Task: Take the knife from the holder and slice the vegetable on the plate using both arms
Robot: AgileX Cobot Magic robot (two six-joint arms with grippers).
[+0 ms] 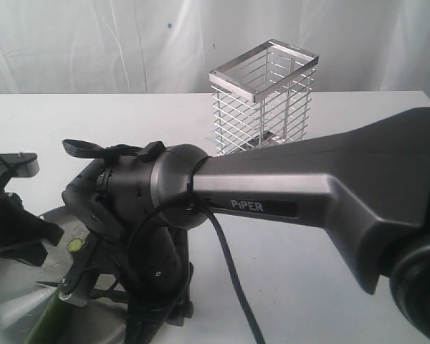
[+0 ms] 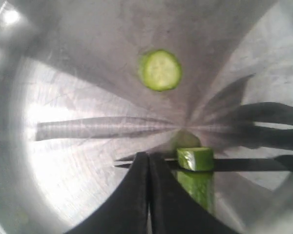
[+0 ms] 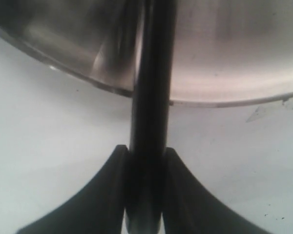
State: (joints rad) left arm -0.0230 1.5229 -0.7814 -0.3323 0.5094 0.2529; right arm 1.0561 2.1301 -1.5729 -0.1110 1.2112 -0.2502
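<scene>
Apparently we clamped the knife (image 3: 149, 97) in the right gripper (image 3: 145, 195), blade across the cucumber (image 2: 195, 159); left gripper (image 2: 149, 195) closed, moving empty above the plate (image 2: 63, 73).

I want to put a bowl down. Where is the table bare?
Bare table lies left of the wire holder, and in front of it under the right arm. Crowded: the steel plate at lower left, with cucumber, knife and both hands.
</scene>
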